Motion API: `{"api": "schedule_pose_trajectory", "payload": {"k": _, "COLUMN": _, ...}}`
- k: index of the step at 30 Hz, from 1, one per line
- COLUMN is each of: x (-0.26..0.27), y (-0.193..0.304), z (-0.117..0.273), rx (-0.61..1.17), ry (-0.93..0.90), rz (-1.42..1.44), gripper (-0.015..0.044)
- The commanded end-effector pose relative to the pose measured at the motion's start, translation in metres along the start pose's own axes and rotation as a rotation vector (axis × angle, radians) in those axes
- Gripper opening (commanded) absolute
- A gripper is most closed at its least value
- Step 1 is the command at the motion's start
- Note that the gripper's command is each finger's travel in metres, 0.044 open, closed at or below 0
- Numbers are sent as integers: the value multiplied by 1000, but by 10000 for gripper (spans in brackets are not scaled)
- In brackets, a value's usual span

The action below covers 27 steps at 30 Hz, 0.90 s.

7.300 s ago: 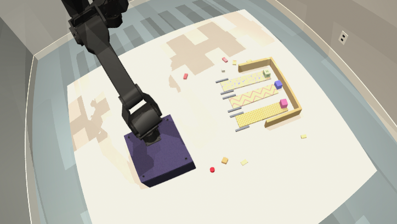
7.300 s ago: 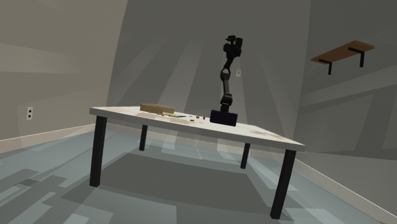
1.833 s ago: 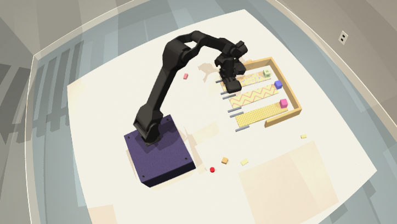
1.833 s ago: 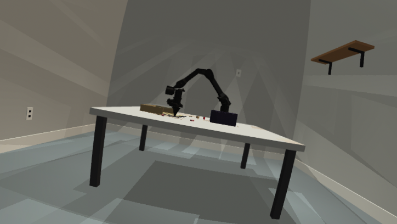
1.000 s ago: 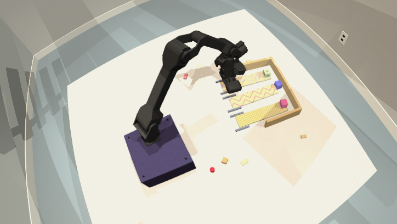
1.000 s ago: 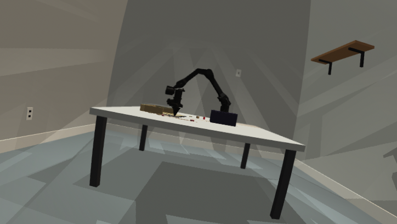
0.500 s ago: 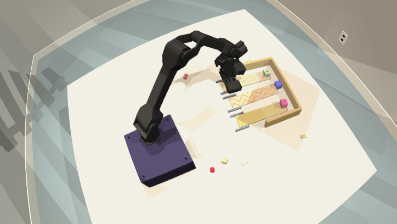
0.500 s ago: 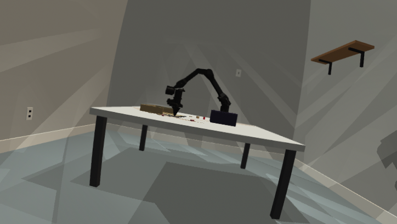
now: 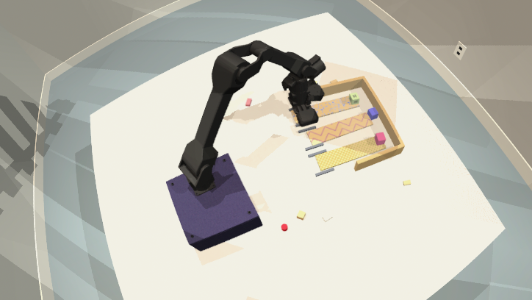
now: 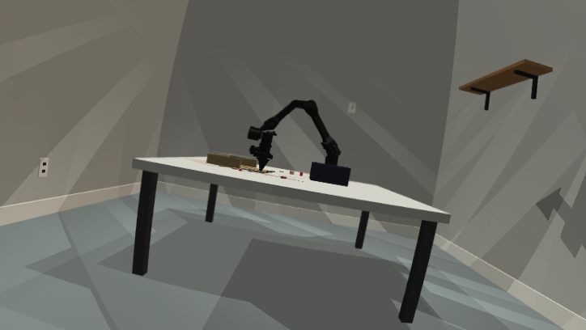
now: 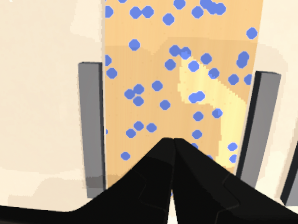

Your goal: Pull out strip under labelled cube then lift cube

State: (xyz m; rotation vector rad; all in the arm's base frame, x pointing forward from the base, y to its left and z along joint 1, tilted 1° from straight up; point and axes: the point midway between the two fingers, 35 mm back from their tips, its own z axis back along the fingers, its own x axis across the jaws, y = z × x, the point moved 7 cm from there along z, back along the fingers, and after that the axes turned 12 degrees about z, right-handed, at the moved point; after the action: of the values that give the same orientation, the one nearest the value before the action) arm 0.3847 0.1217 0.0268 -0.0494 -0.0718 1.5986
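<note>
The labelled cube (image 9: 353,98) is pale green with a dark letter H. It sits on the far end of the strip with blue dots (image 9: 331,106) (image 11: 150,65), inside the wooden frame. My gripper (image 10: 261,170) (image 11: 172,148) points down and is shut, with nothing seen between its fingers. Its tips are over the near part of the dotted strip, at or just above its surface; contact cannot be told. In the top view the fingertips are hidden by the gripper's body. Grey rails (image 11: 92,125) (image 11: 260,130) flank the dotted strip.
A zigzag strip (image 9: 334,129) has a blue cube (image 9: 372,113) at its far end. A yellow lattice strip (image 9: 346,155) bears a pink cube (image 9: 379,138). The wooden frame (image 9: 382,112) walls the far side. A red cylinder (image 9: 284,227) and small blocks lie outside.
</note>
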Motion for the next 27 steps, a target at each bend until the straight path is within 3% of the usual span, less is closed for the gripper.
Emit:
{"api": "schedule_pose_trajectory", "payload": {"k": 1, "x": 1, "y": 11, "z": -5, "rx": 21, "ry": 4, "rz": -4, "gripper": 0}}
{"api": "schedule_pose_trajectory", "payload": {"k": 27, "x": 9, "y": 49, "z": -7, "rx": 25, "ry": 3, "rz": -4, "gripper": 0}}
